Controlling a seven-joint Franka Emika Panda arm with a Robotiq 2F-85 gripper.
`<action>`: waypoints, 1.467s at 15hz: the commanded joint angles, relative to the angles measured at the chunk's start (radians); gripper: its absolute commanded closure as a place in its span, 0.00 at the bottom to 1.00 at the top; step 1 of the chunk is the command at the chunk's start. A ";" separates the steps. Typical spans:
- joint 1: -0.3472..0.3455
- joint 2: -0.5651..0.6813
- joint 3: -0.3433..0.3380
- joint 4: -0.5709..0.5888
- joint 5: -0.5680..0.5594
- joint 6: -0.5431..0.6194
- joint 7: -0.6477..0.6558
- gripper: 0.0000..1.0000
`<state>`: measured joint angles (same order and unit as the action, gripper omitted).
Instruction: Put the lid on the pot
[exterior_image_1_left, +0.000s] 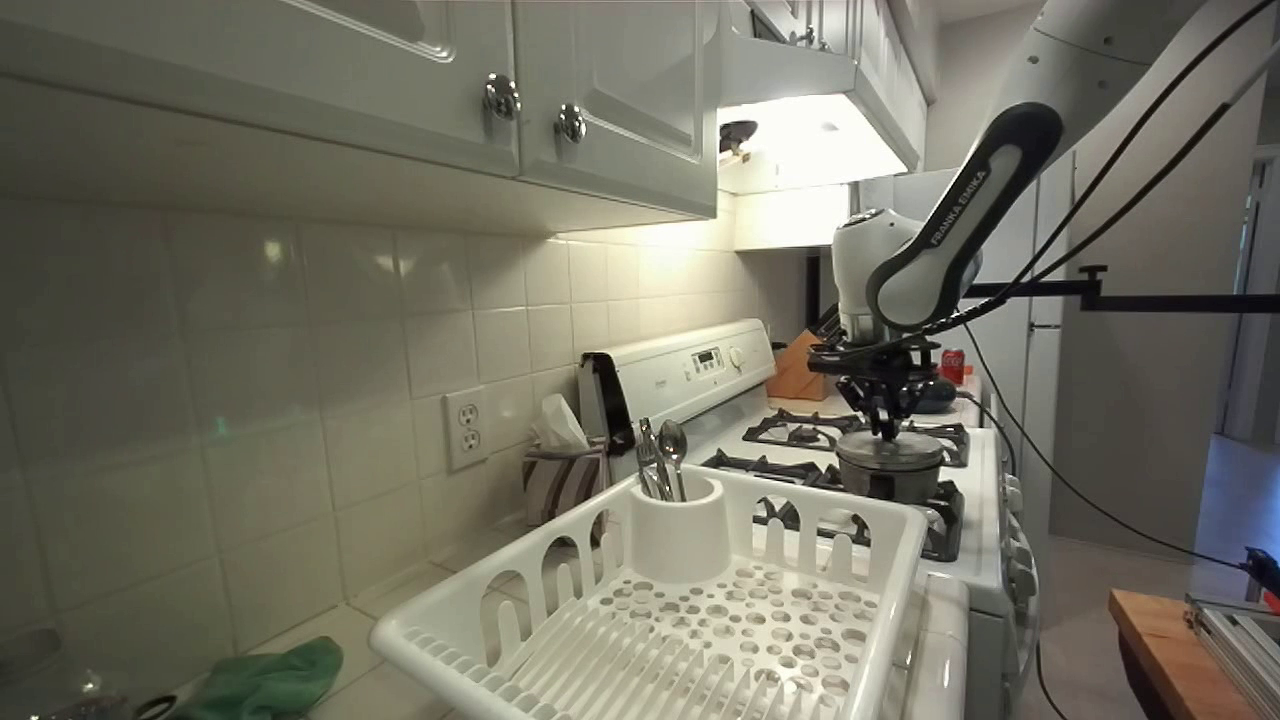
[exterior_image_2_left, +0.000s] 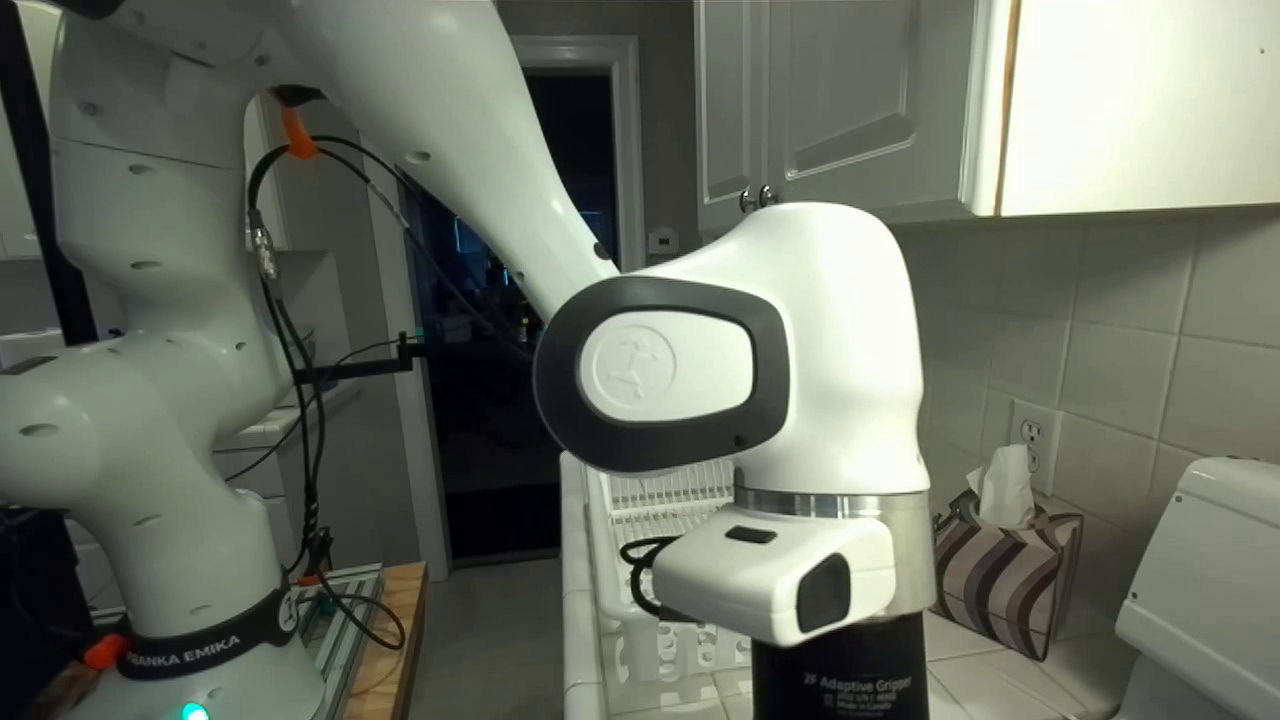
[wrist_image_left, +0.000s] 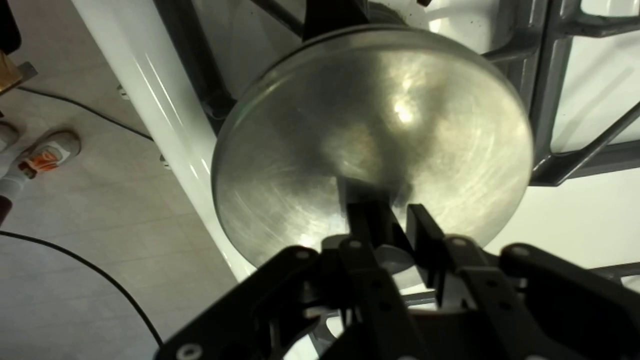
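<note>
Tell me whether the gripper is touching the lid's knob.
Touching. The wrist view shows the gripper closed on the knob of the silvery metal lid, with a jaw against either side.

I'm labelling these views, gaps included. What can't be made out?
Inside of the pot, in an exterior view and the wrist view: hidden by the lid.
Lid's lower rim, wrist view: partly hidden by the gripper.
Gripper's lower end, below its black housing, in an exterior view: cut off by the bottom edge.
Stove display, in an exterior view: too small to read.
</note>
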<state>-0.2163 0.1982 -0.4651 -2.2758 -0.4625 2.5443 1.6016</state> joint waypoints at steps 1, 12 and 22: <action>0.002 -0.010 -0.006 -0.013 -0.046 0.021 0.052 0.94; 0.003 -0.005 -0.009 -0.016 -0.089 0.039 0.084 0.94; 0.006 -0.006 -0.006 -0.034 -0.095 0.042 0.085 0.94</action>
<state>-0.2143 0.2020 -0.4675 -2.2898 -0.5166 2.5625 1.6467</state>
